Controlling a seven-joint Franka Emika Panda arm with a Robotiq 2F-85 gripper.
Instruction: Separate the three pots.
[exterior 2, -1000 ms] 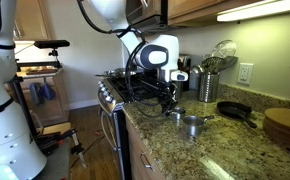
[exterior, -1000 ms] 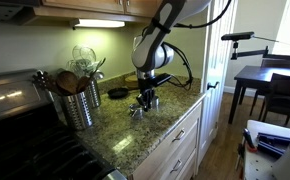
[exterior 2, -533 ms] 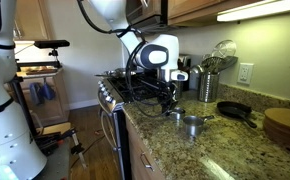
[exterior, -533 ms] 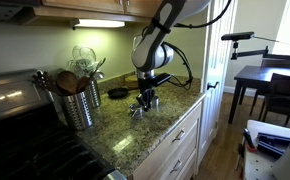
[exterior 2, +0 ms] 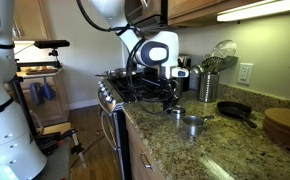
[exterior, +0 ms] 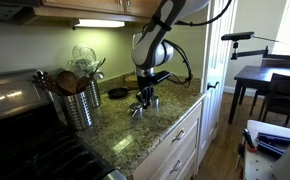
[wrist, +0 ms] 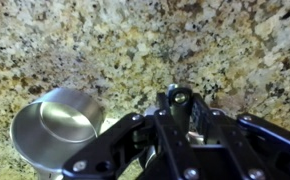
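Observation:
A small shiny silver pot [wrist: 57, 122] sits on the granite counter at the lower left of the wrist view. Its rim looks single. My gripper [wrist: 193, 122] is to its right, low over the counter, with its fingers nearly together on a thin shiny metal piece that looks like a pot handle. In both exterior views the gripper [exterior: 145, 98] [exterior 2: 171, 103] hangs just above the small pots [exterior: 137, 111] [exterior 2: 191, 124]. Another small pot [exterior 2: 175, 114] shows right under it. I cannot make out three separate pots.
A ribbed steel utensil holder [exterior: 80, 100] [exterior 2: 207, 85] with wooden spoons stands by the stove [exterior: 25, 150]. A black skillet [exterior: 118, 93] [exterior 2: 235, 110] lies behind the pots. A round wooden board [exterior 2: 285, 125] lies farther along. The counter's front edge [exterior: 175, 120] is close.

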